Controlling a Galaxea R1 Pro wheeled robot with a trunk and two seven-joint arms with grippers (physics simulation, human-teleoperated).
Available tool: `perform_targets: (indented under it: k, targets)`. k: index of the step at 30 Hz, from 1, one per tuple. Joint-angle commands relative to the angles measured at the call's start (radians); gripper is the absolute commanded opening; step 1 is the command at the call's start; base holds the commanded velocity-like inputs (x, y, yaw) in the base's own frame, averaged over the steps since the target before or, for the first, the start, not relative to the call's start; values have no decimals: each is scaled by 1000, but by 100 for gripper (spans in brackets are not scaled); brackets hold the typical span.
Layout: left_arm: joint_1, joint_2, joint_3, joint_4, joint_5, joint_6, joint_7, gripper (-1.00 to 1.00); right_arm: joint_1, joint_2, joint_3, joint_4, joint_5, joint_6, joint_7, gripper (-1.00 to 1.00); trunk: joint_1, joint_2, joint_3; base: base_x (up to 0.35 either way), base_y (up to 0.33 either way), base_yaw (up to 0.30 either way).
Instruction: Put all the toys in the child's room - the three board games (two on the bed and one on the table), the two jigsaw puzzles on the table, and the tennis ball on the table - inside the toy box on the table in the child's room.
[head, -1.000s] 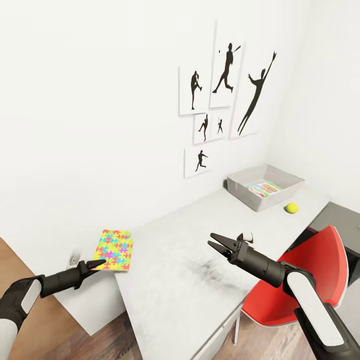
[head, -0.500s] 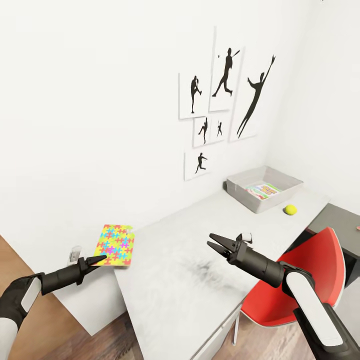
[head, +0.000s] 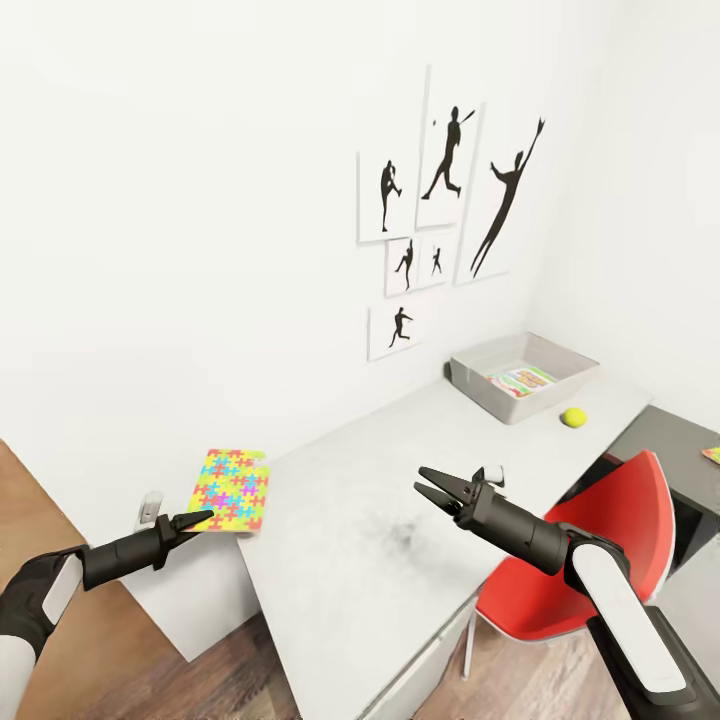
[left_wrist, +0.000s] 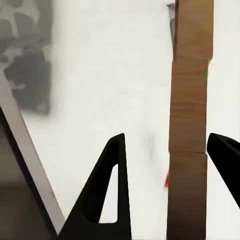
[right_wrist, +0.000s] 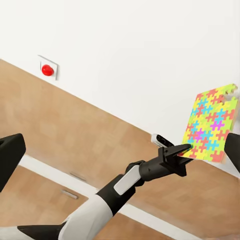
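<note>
Carefully, my left gripper (head: 200, 519) pinching the jigsaw puzzle (head: 231, 493), right gripper (head: 432, 490) released, I should carry it level toward the toy box (head: 478, 378).

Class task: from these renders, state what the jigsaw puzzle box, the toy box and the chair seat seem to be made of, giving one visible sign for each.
Jigsaw puzzle box: probably wood, thin, flat, with brown grain along its edge and a matt multicoloured puzzle pattern.
Toy box: likely plastic, uniform matt grey with thin moulded walls; the material is uncertain.
Chair seat: likely moulded plastic, a smooth curved red shell with a soft sheen.
</note>
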Motion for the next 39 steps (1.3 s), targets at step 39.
perform_targets:
  k: [39]
  targets:
    - [-1, 0, 0, -12, -1, 5, -3, -100, -1, -1, 1, 0, 1, -4, 9, 100, -150, 272, 144, -94, 0, -162]
